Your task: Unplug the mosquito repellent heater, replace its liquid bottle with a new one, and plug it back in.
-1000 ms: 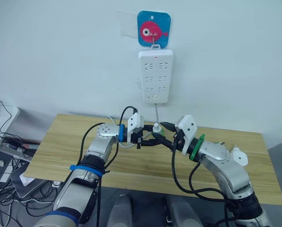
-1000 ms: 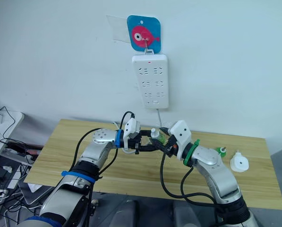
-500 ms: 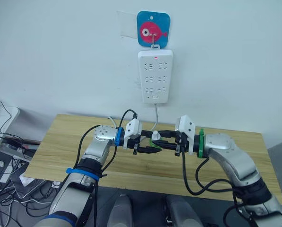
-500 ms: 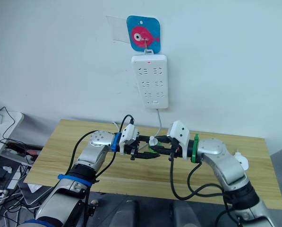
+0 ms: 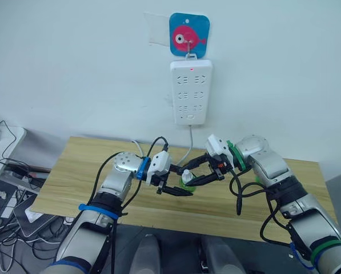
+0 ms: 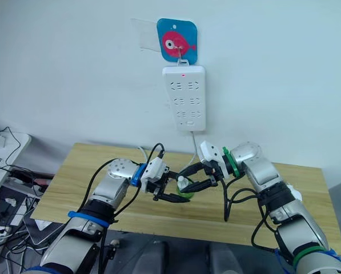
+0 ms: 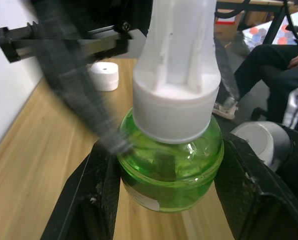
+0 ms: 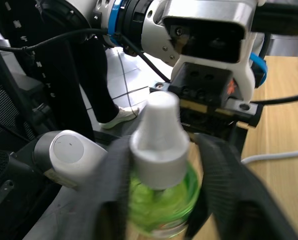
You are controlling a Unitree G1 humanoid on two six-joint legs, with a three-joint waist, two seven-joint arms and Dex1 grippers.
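A green liquid bottle [image 5: 185,181] with a tall white cap [image 7: 176,75] hangs just above the middle of the wooden table. My left gripper [image 5: 180,186] is shut on its green body, one finger [image 7: 96,200] on each side. My right gripper [image 5: 192,174] reaches in from the right. Its fingers [image 8: 216,175] are spread on either side of the cap and the bottle's shoulder, blurred, with a gap to the cap. The mosquito repellent heater [image 7: 105,76], small, white and round with a centre hole, lies on the table to the right of the bottle.
A white power strip [image 5: 191,91] hangs on the wall under a blue fish hook plate [image 5: 188,34], and its white cable [image 5: 187,145] drops to the table [image 5: 73,171]. Cables and electronics [image 5: 4,188] lie left of the table. A seated person's legs [image 7: 268,65] show beyond it.
My right arm has swung its elbow up and right. Its gripper has turned from level to slanting down at the bottle, fingers spread. The left gripper still holds the bottle, slightly lower.
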